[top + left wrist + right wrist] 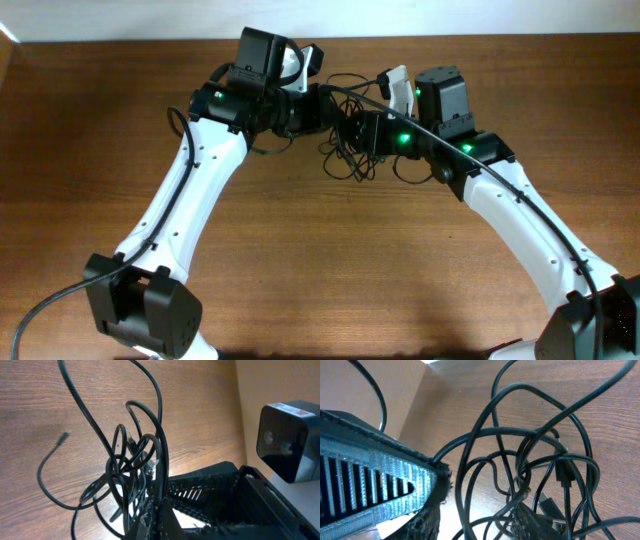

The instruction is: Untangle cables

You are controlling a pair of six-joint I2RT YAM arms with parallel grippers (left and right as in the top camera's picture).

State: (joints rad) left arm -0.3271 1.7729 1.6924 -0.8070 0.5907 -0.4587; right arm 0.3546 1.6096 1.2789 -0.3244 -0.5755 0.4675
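Note:
The cables hang as a knotted clump of thin black cords between my two grippers at the far middle of the table. My left gripper comes in from the left. In the left wrist view the left gripper is shut on strands of the cables, which rise from the pinch in loops; one loose end curls out left. My right gripper sits inside the clump. In the right wrist view the right gripper stands open. Several strands of the cables cross the gap, and a plug lies beside the right finger.
The brown wooden table ends at a pale wall along the far edge. The right arm's black camera housing is close on the right in the left wrist view. A thicker arm cable trails at the near left.

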